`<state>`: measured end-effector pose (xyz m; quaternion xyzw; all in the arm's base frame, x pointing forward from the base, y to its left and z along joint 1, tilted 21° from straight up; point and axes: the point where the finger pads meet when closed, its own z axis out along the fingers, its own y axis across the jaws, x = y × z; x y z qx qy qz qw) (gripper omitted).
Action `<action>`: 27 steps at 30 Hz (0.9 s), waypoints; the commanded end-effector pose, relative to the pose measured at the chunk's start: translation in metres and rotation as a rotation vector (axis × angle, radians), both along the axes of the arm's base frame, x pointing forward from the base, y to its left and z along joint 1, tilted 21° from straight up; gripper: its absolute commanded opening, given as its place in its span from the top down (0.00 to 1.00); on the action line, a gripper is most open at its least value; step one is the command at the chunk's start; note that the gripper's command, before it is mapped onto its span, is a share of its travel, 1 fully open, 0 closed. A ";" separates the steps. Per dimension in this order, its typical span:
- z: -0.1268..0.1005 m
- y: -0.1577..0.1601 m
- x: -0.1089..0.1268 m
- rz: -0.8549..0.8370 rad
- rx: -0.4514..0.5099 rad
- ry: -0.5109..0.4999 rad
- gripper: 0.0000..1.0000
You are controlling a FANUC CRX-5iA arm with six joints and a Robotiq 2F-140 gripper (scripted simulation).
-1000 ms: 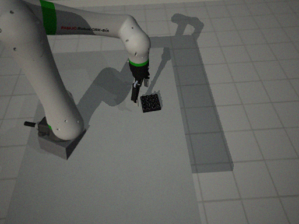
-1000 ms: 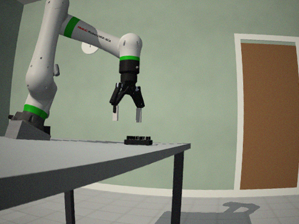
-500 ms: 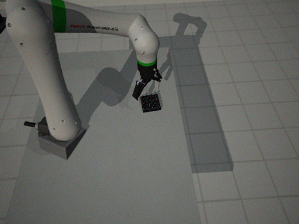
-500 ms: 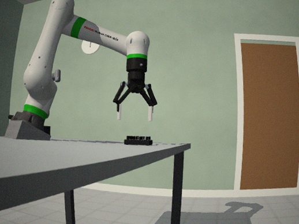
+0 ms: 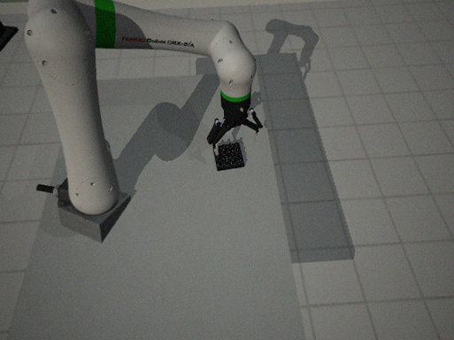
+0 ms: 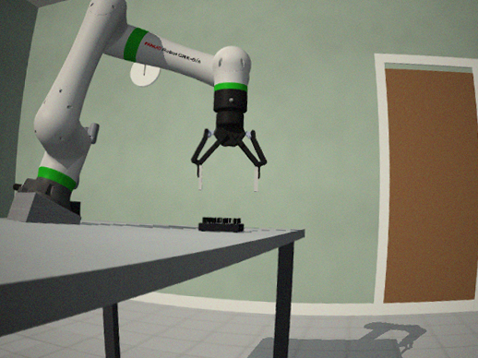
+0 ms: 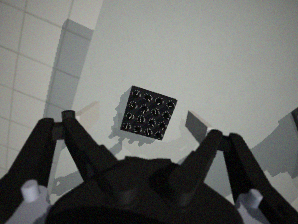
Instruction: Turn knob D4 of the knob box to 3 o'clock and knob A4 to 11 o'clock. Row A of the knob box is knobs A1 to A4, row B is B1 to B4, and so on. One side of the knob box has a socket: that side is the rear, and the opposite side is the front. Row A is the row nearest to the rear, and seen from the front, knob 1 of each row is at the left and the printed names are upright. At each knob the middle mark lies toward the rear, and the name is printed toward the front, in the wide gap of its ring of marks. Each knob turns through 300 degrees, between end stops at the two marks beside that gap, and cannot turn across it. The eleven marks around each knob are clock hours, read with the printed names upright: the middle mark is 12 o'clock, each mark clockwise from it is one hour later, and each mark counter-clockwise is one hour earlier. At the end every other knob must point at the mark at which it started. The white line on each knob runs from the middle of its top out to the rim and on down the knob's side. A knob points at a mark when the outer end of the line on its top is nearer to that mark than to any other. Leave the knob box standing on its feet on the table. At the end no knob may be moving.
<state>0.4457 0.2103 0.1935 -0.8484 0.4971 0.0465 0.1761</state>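
Top view: the arm [image 5: 75, 104] comes in from the upper left, its base [image 5: 98, 229] at left of centre on the grey table [image 5: 171, 275]. The gripper [image 5: 236, 132] hangs near the middle of the frame, jaws spread wide with nothing in them. The knob box [image 5: 230, 156], a small black square, lies just below it in the frame, close to the table's right edge.

Exterior view: the gripper [image 6: 228, 183] hangs at centre, pointing down, its two pale fingertips [image 6: 200, 179] far apart and well above the box [image 6: 221, 224], which stands on the table [image 6: 114, 249] near the far corner. A brown door [image 6: 429, 185] fills the right side.

Wrist view: the box [image 7: 149, 112] sits at centre, turned slightly askew, between the black finger links [image 7: 82, 145]. Its knob marks are too small to read.
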 end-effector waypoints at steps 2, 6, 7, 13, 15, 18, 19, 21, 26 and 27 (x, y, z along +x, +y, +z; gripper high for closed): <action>0.002 -0.004 0.018 -0.173 0.012 0.064 0.00; 0.002 -0.005 0.023 -0.225 0.018 0.084 0.00; 0.002 -0.005 0.023 -0.225 0.018 0.084 0.00; 0.002 -0.005 0.023 -0.225 0.018 0.084 0.88; 0.002 -0.005 0.023 -0.225 0.018 0.084 0.88; 0.002 -0.005 0.023 -0.225 0.018 0.084 0.88; 0.002 -0.005 0.023 -0.225 0.018 0.084 0.88; 0.002 -0.005 0.023 -0.225 0.018 0.084 0.88; 0.002 -0.005 0.023 -0.225 0.018 0.084 0.88; 0.002 -0.005 0.023 -0.225 0.018 0.084 0.88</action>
